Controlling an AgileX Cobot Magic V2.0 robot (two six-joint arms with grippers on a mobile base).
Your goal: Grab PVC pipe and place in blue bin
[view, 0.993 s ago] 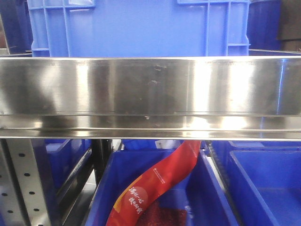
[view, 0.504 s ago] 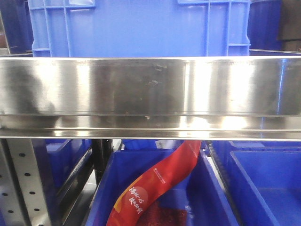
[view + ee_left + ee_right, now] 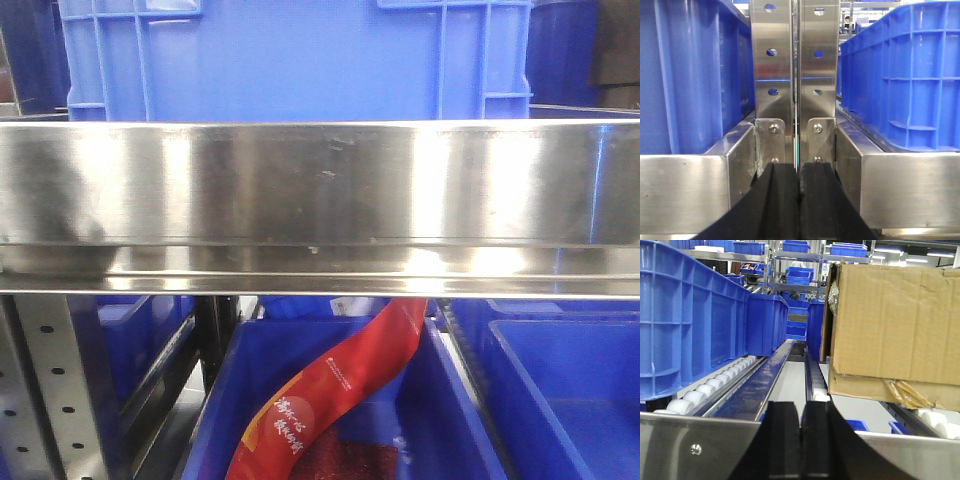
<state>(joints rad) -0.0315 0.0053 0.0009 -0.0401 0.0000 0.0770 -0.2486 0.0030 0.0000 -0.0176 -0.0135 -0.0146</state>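
No PVC pipe shows in any view. The left hand [image 3: 799, 200] has its black fingers pressed together, empty, facing steel shelf uprights [image 3: 796, 65] between blue bins [image 3: 690, 75]. The right hand [image 3: 801, 440] is likewise closed, facing a cardboard box [image 3: 895, 320].

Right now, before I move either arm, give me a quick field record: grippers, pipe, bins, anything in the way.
left gripper: shut, empty, facing the steel upright post between two blue crates
right gripper: shut, empty, aimed down a roller lane
PVC pipe: not visible in any view
blue crate on shelf: above the steel shelf rail
lower blue bin: holds a red package
cardboard box: on the right rollers, right wrist view
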